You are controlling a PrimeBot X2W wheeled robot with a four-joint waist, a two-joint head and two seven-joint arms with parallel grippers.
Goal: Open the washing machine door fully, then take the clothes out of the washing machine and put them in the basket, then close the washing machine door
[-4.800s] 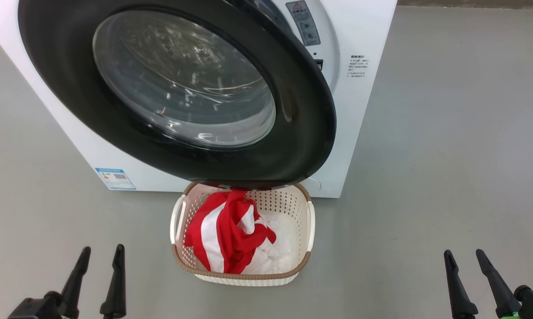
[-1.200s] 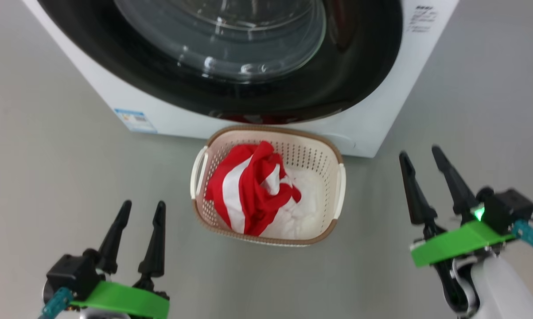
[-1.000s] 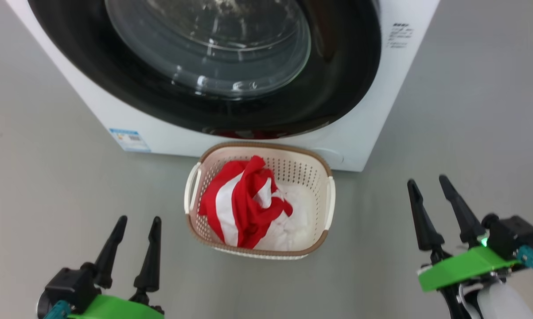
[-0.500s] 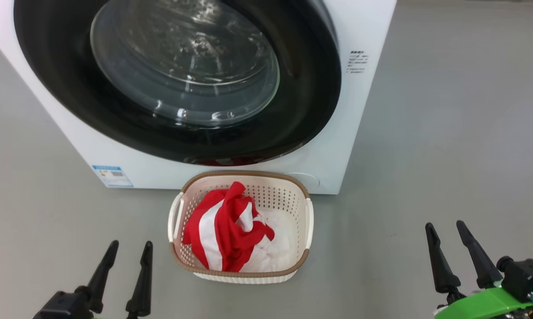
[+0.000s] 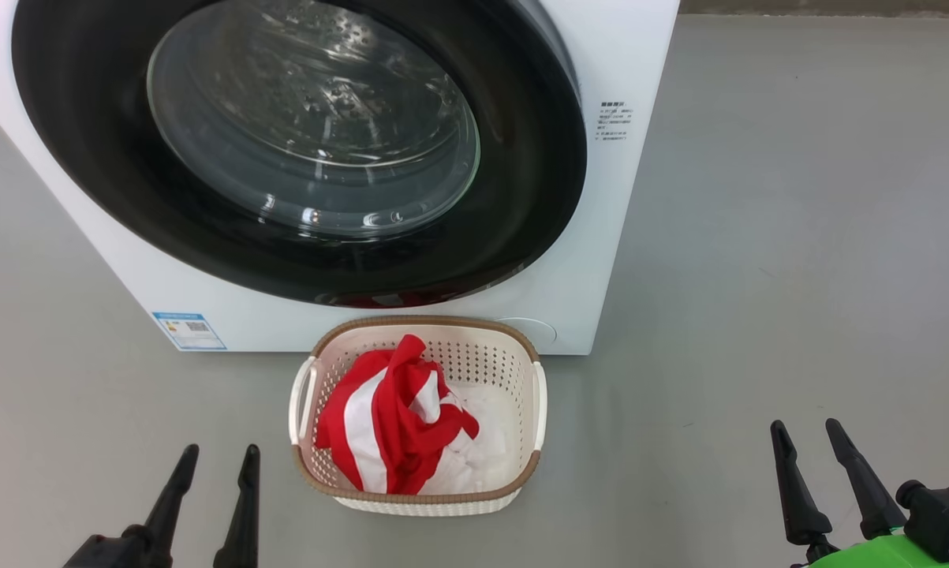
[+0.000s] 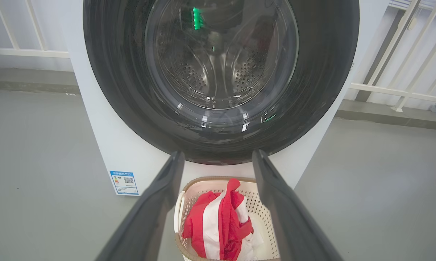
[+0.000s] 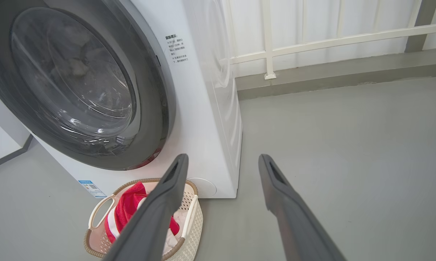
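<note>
Since both grippers sat low at the near edge, the left gripper and the right gripper, each with its 2 fingers spread wide and nothing between them, nothing up close looked in danger.

Next out, the basket stood on the grey floor right in front of the washing machine. It was touching the base or just shy of it, I couldn't tell which. The clothes were heaped inside, mostly to the robot's left, with 1 red fold poking up about rim height. Risk 1 imo: that tub looked light, so a careless arm or a roll forward would shove or tip it, and a finger could snag that fold.

Furthest back, the washing machine door lay against the front and looked shut. Risk 2: none of the 3 views showed whether the latch had caught. If it hadn't, the door could drift open over the basket. Pressing it home with skinny fingertips on that glossy rim or bulging glass might just skid off.
</note>
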